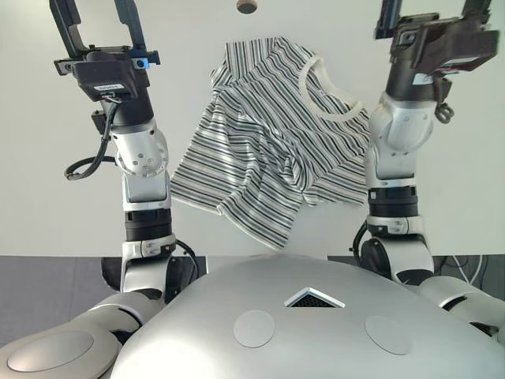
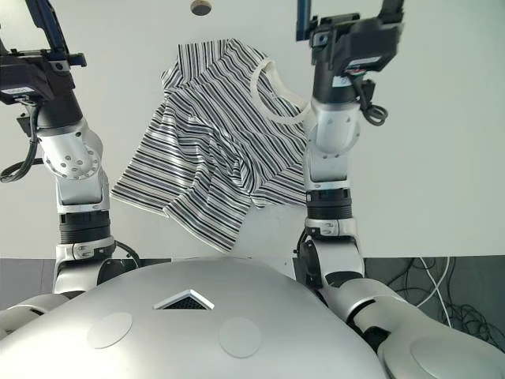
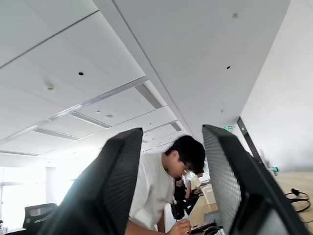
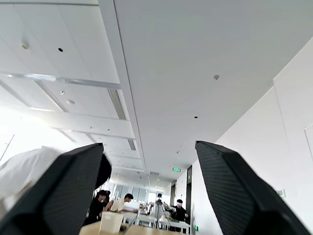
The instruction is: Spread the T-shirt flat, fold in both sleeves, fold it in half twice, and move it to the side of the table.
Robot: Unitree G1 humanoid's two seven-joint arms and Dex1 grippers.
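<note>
White surface (image 1: 47, 221) ahead of me, with the striped T-shirt (image 1: 268, 142) lying crumpled near its middle, between my two arms. It sits at a slant: the white ribbed collar (image 1: 327, 87) is toward the far right, the hem (image 1: 237, 217) toward the near left, and a deep fold bunches the body just below the collar. I can't pick out either sleeve cleanly.

Both arms are held up off the cloth. The left end effector (image 1: 97, 22) is partly open with nothing in it, and the right end effector (image 1: 430, 12) is spread wide, fingers well apart and empty; both wrist views look up at the ceiling.

I judge the job barely begun, with spreading flat the step in hand. To do it well, I'd lower each end effector to an outer edge, one by the hem corner and one by the shoulder near the collar. I'd pinch a single layer only, then draw the two apart along the surface so the middle fold opens instead of dragging the whole shirt.
</note>
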